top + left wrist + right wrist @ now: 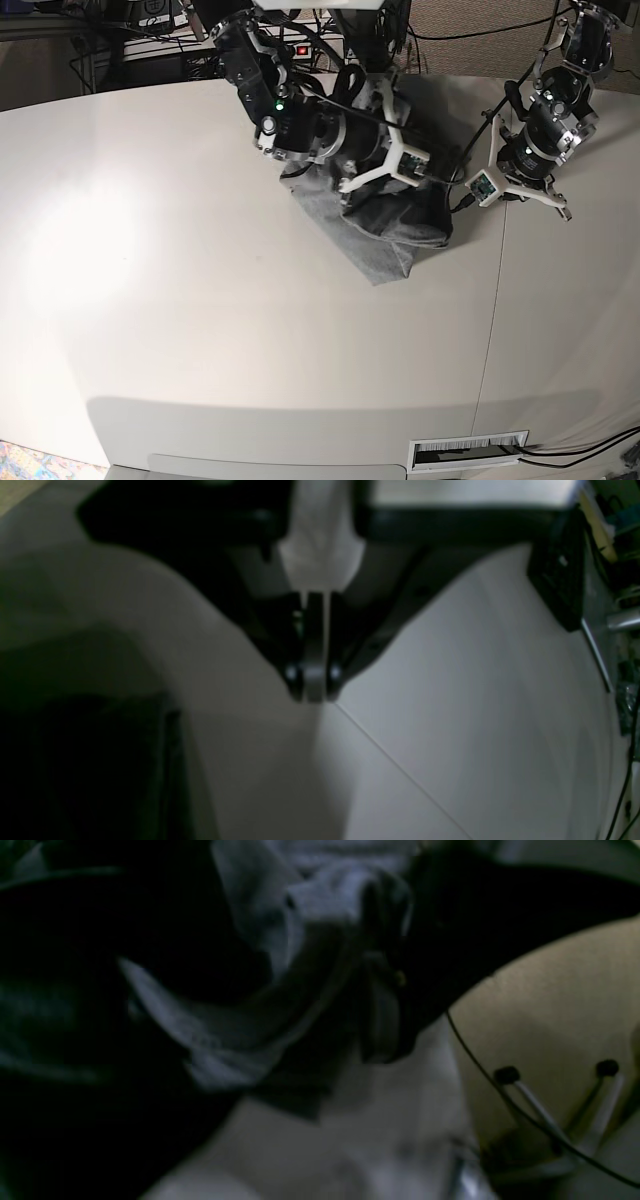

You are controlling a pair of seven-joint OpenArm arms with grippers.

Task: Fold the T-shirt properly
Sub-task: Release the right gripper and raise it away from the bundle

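My right jaws (320,990) are part open at bunched grey T-shirt (385,225), heaped at the white counter's (200,300) far middle. My left jaws (314,685) hang clenched and empty beside it, above the counter seam (400,770). Cables (160,20) clutter the back.

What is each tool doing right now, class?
Left tool: closed, holding nothing, above the table.
Right tool: part open at a bunch of the T-shirt.

One grey T-shirt (385,225), bunched at upper centre. One white bench (200,300) underneath. Two arms, each ending in one end effector: left end effector (314,692), right end effector (400,175).
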